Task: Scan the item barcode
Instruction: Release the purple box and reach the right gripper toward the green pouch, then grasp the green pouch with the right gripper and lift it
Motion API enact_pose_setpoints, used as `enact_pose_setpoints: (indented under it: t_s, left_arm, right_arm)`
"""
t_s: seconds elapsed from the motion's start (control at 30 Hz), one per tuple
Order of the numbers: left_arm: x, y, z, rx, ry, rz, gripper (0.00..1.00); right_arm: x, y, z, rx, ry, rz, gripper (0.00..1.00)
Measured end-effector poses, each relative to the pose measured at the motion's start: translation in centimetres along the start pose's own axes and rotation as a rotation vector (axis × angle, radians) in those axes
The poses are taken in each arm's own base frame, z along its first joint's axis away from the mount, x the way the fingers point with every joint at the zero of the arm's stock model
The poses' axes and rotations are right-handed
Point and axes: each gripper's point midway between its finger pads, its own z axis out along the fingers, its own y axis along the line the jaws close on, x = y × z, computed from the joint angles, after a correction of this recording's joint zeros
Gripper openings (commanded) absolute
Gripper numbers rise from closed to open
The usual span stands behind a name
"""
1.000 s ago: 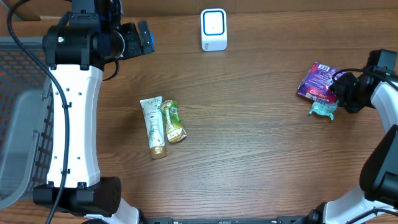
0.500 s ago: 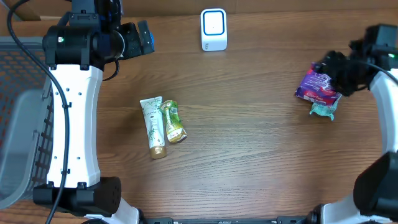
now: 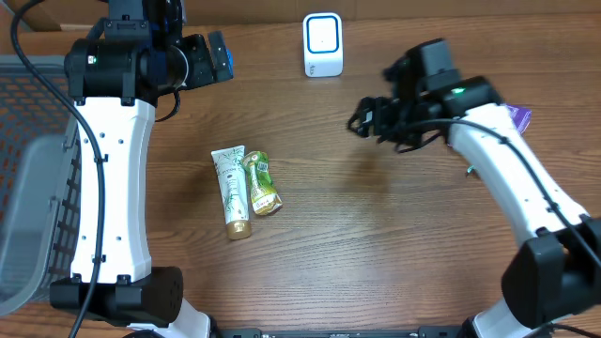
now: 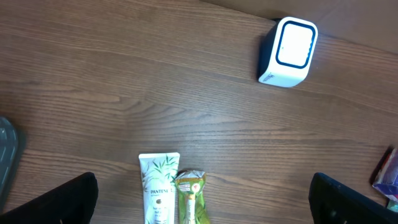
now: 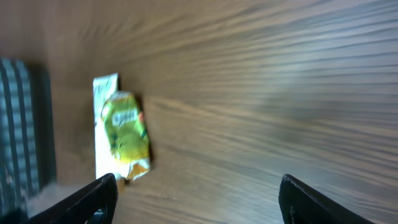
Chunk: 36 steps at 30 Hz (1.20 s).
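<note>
Items: white Pantene tube (image 3: 232,192) and green pouch (image 3: 262,184) lie side by side, touching, at about 8 o'clock from table (image 3: 376,244) centre. I can't make out a barcode on either. Left wrist view cuts both off at the bottom edge. Right wrist view is blurred, print illegible. Purple packet (image 3: 519,116) at 2 o'clock, mostly hidden behind the right arm. White scanner (image 3: 322,44) at 12 o'clock. Right claw (image 3: 368,119) hangs at 2 o'clock of the pouch, fingers wide apart, nothing between. Left claw (image 3: 214,58) at 10 o'clock, fingers spread wide, empty. Grey basket (image 3: 28,188) at 9 o'clock, cut off by the frame.
</note>
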Motion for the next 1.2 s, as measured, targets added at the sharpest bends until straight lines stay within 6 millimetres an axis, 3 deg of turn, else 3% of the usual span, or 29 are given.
enact_pose_setpoints:
  t_s: [0.17, 0.33, 0.57, 0.8, 0.97, 1.2]
  left_arm:
    - [0.0, 0.0, 0.0, 0.0, 0.0, 0.0, 0.99]
    - [0.0, 0.0, 0.0, 0.0, 0.0, 0.0, 0.99]
    - [0.0, 0.0, 0.0, 0.0, 0.0, 0.0, 1.0]
    - [0.0, 0.0, 0.0, 0.0, 0.0, 0.0, 1.0]
    - [0.0, 0.0, 0.0, 0.0, 0.0, 0.0, 0.99]
    - [0.0, 0.0, 0.0, 0.0, 0.0, 0.0, 1.0]
  right_arm:
    - [1.7, 2.7, 2.8, -0.023, 0.055, -0.076, 0.84]
    - [2.4, 4.6, 3.8, -0.044, 0.061, -0.127, 0.82]
    - [1.8, 5.2, 4.0, -0.059, 0.03, -0.139, 0.81]
    - [1.7, 5.0, 4.9, -0.06, 0.031, -0.114, 0.74]
    - [2.2, 5.6, 7.3, -0.075, 0.058, -0.116, 0.73]
    - [4.5, 8.9, 12.3, -0.14, 0.107, -0.163, 0.7]
